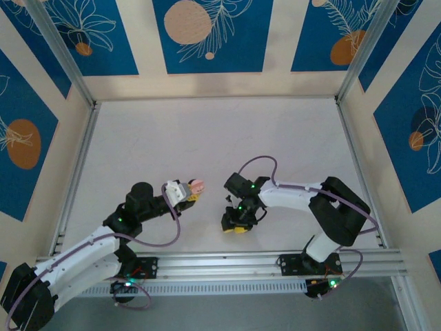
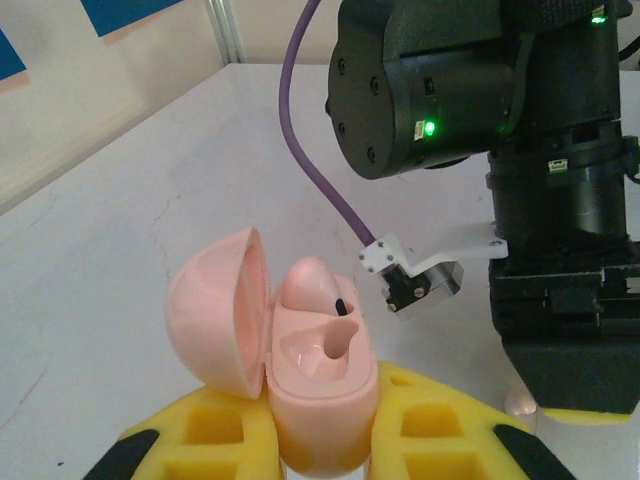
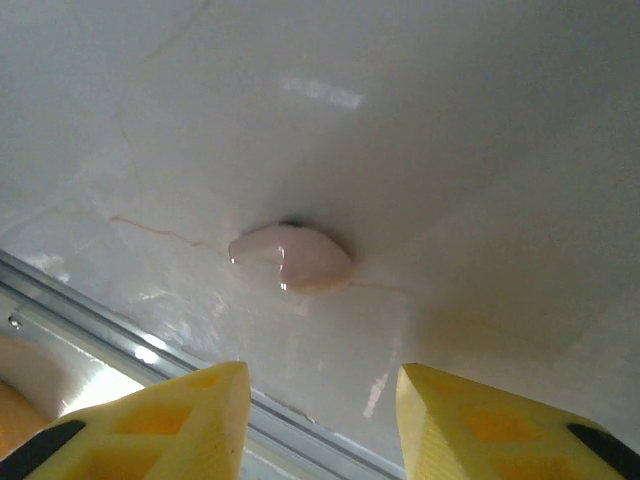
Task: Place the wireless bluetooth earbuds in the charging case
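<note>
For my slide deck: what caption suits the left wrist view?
Left gripper clamps the open pink charging case, one earbud seated, one socket empty, right arm beyond.

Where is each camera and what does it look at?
Top external: above and behind, looking down at the table; left arm, right arm show.
Left wrist: on the left arm, facing the open pink charging case between its yellow fingers.
Right wrist: on the right arm, facing down at a pink earbud; its yellow fingers show.
Shared: top and left wrist show the charging case.
</note>
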Robot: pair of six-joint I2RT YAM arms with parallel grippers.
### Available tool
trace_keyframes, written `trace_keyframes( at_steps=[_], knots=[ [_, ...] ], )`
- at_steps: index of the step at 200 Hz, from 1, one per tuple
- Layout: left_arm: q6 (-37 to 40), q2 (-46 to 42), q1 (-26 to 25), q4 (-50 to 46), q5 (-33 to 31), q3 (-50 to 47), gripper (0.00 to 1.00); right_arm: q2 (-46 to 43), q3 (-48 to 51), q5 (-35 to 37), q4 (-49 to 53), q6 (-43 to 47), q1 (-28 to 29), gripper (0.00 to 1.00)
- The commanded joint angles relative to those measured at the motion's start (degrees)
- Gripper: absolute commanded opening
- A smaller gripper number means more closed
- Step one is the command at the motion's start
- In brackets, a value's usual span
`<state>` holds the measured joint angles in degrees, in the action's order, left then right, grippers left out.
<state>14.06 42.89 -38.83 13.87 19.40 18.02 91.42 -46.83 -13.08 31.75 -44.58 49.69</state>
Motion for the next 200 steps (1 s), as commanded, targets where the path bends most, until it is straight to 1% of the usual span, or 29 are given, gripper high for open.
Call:
trace_keyframes(
  at_steps=[1,61,87,115,159,183,200],
  knots=[
    [0.6,-1.1,-0.5,-0.7,0.3,0.3,0.17,1.9,-0.5,-0.8,-2.4,-0.2,-0.6,0.43],
    [1.2,-2.6,-0.5,-3.2,-0.5,1.0,0.17,7.1,-6.6,-0.5,-3.8,3.9,-1.5,0.42],
    [1.4,-3.3,-0.5,-4.4,-0.9,1.2,0.17,6.3,-8.1,0.6,-1.9,4.9,-1.6,0.42],
    [1.5,-3.2,-0.4,-3.7,-0.8,1.1,0.17,3.5,-8.3,1.5,-1.4,5.2,-1.6,0.42],
    [1.2,-2.6,-0.4,-2.9,-0.4,0.9,0.17,2.4,-9.9,4.4,5.2,3.7,-1.2,0.43],
    [1.3,-2.6,-0.5,-2.6,-0.2,0.8,0.17,4.1,-11.3,6.0,7.6,3.2,0.0,0.38],
    [1.3,-2.7,-0.4,-2.9,-0.2,0.8,0.17,5.5,-12.3,6.3,8.5,2.6,0.6,0.37]
  ],
)
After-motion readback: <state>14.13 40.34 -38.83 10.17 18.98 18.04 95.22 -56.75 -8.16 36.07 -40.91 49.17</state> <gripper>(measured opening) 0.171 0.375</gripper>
